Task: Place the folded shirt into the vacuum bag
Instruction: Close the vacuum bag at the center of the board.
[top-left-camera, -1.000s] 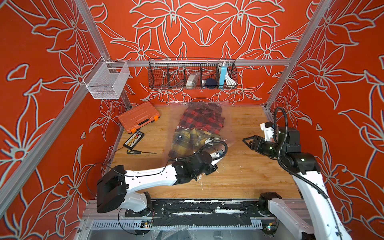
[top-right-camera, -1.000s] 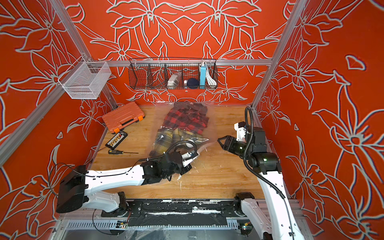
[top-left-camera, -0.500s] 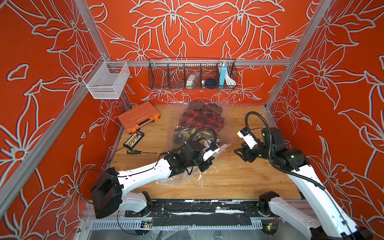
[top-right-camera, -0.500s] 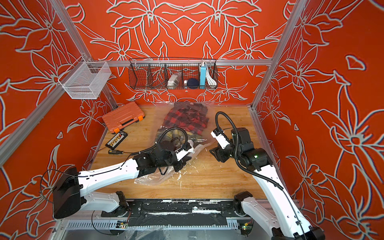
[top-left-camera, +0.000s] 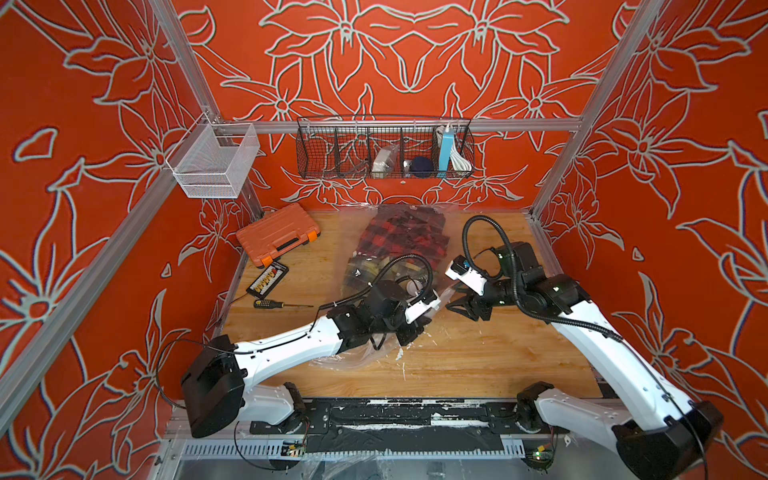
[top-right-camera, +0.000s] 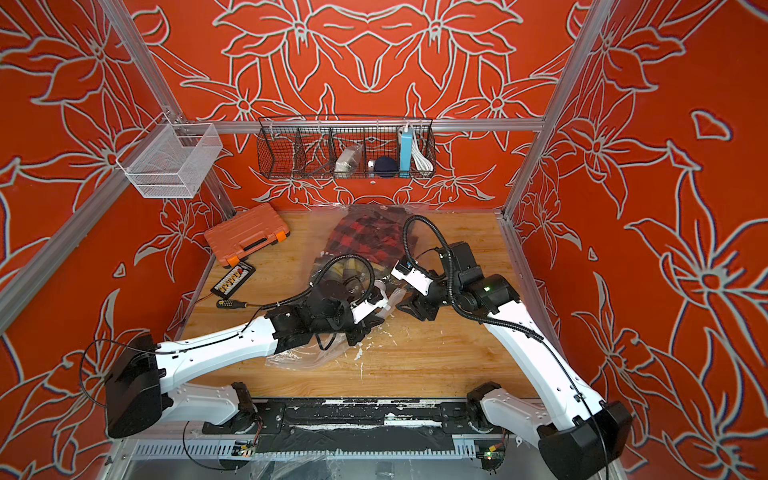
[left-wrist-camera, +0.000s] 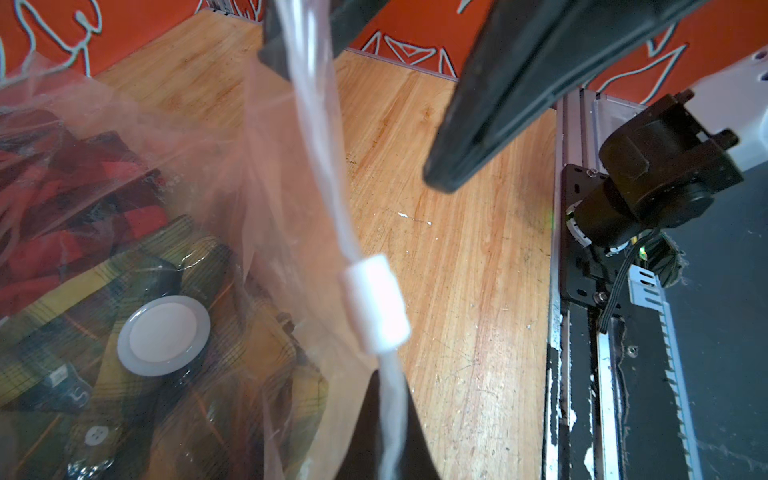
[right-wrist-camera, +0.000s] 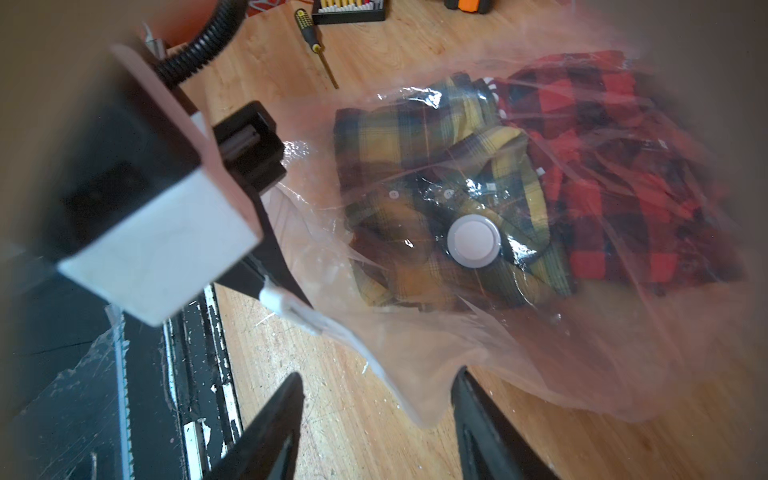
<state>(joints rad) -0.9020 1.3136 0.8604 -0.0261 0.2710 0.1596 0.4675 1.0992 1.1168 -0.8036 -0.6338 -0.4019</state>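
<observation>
The vacuum bag (top-left-camera: 440, 232) lies on the wooden table (top-left-camera: 478, 365), clear and crinkly, running from the back wall toward the front. Inside it are a red-black plaid folded shirt (top-left-camera: 405, 235) and a yellow-green plaid one (right-wrist-camera: 419, 137) under the white valve cap (right-wrist-camera: 473, 243). My left gripper (left-wrist-camera: 386, 415) is shut on the bag's zip-seal strip (left-wrist-camera: 320, 137), held up off the table, just past the white slider clip (left-wrist-camera: 376, 305). My right gripper (right-wrist-camera: 376, 378) stands open at the same edge. A loose corner of the bag (right-wrist-camera: 424, 411) hangs between its fingers.
An orange tool case (top-left-camera: 276, 235), a bit holder (top-left-camera: 268, 279) and a screwdriver (top-left-camera: 278, 304) lie at the table's left. On the back wall hangs a black wire basket (top-left-camera: 384, 149), and on the left side rail a white mesh basket (top-left-camera: 212, 166). A black rail (top-left-camera: 395, 415) runs along the front edge.
My right arm has swung in from the right side to the bag's open edge. The left gripper has stayed nearly in place, still shut on the strip.
</observation>
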